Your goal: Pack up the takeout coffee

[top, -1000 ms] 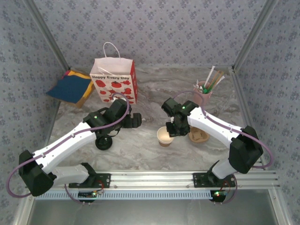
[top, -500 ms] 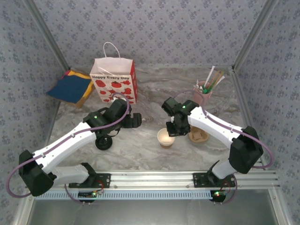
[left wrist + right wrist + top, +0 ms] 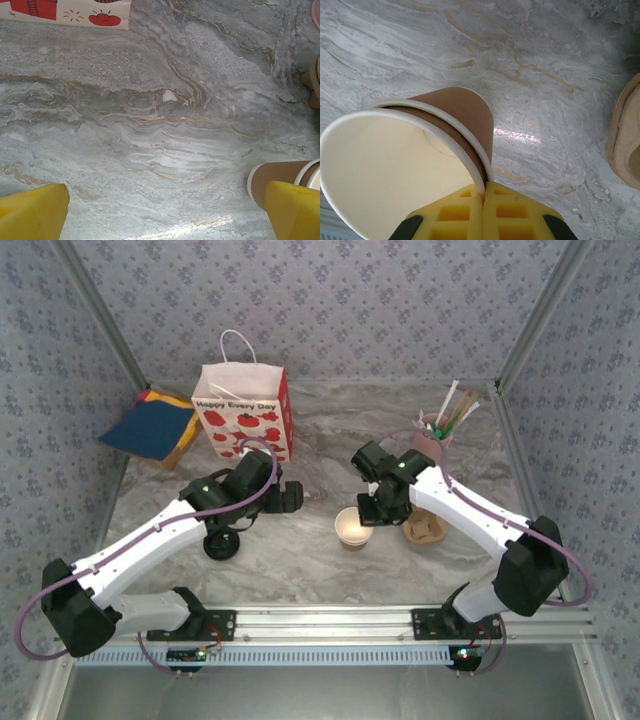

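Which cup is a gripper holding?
The brown paper cup: the right gripper pinches its rim. The pink cup of straws stands apart, untouched.

On my feed there's a white gift bag (image 3: pixel 245 410) with red fruit prints at the back of the marbled counter (image 3: pixel 300 560). A blue-and-yellow cloth (image 3: pixel 150 427) sits to its left, a pink cup of straws (image 3: pixel 435 442) back right, and a tan pulp carrier (image 3: pixel 425 529) nearer me.

The left arm (image 3: pixel 140 540) and right arm (image 3: pixel 465 510) are wearing white shells between black joint housings. A thin purple cable is looping along each. Small green lights are glowing on both. The right gripper (image 3: pixel 484 189) is showing yellow, waffle-gridded fingers (image 3: pixel 515 212); the left gripper (image 3: pixel 165 210) is showing smooth yellow ones.
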